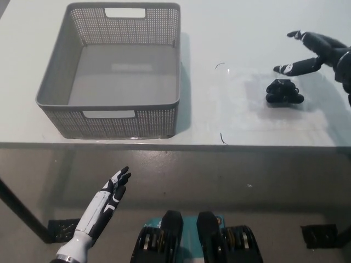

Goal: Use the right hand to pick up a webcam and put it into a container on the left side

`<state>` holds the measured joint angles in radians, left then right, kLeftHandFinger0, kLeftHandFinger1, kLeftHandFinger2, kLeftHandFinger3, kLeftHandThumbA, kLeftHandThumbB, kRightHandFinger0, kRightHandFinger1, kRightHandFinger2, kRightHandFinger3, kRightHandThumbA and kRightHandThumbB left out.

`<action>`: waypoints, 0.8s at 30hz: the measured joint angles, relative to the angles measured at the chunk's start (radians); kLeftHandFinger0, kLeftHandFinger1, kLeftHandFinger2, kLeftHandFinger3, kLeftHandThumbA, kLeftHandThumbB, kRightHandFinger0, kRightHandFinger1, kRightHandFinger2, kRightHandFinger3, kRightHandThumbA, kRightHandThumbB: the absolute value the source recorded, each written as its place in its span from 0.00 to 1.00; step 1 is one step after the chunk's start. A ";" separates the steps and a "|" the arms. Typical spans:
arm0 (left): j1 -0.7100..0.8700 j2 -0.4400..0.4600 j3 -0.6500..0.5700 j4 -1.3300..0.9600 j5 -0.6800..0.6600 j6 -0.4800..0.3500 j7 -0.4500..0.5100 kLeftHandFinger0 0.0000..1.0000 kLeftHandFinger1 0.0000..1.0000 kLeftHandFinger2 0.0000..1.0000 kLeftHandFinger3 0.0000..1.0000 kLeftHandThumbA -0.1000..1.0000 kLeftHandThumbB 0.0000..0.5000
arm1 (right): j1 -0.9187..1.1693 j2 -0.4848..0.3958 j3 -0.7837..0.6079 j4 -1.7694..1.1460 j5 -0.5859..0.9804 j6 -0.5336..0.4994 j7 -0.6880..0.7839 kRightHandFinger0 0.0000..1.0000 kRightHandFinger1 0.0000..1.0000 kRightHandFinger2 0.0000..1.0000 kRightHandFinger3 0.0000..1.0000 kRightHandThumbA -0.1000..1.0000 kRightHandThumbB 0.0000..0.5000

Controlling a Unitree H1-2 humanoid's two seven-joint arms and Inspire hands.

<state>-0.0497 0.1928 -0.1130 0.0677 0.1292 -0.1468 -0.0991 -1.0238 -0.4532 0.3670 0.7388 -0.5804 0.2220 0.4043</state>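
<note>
No lettering or brand mark is legible to us on anything in view. We see a pale grey-white table (pixel 230 22) carrying a grey perforated container (pixel 109 118) on its left half, its two cut-out handles at the near and far walls and nothing inside it. On the right half the small black webcam (pixel 283 92) sits on a clear plastic sheet (pixel 274 118), well apart from the container. Our black right hand (pixel 312 52) hangs just beyond the webcam with its fingers spread, not touching it. Two thin dark wire-like curls (pixel 222 137) lie on the table between container and webcam. Our white left hand (pixel 107 197) rests below the table edge, fingers extended, above a dull brownish floor (pixel 263 181).
</note>
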 measured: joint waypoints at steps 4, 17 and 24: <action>0.000 0.000 0.000 0.000 0.001 0.000 0.000 1.00 1.00 1.00 1.00 1.00 0.32 | 0.000 0.019 0.001 0.022 0.000 -0.011 -0.011 1.00 1.00 1.00 1.00 0.81 1.00; 0.000 0.000 0.001 0.000 0.003 0.000 0.000 1.00 1.00 1.00 1.00 1.00 0.30 | -0.003 0.056 0.023 0.051 -0.003 -0.019 -0.028 1.00 1.00 1.00 1.00 0.78 1.00; 0.000 0.000 0.001 0.000 0.003 0.000 0.000 1.00 1.00 1.00 1.00 1.00 0.32 | -0.011 0.067 0.046 0.117 -0.005 -0.020 -0.034 1.00 1.00 1.00 1.00 0.75 1.00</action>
<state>-0.0497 0.1930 -0.1119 0.0678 0.1321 -0.1470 -0.0990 -1.0350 -0.3863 0.4133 0.8554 -0.5854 0.2016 0.3703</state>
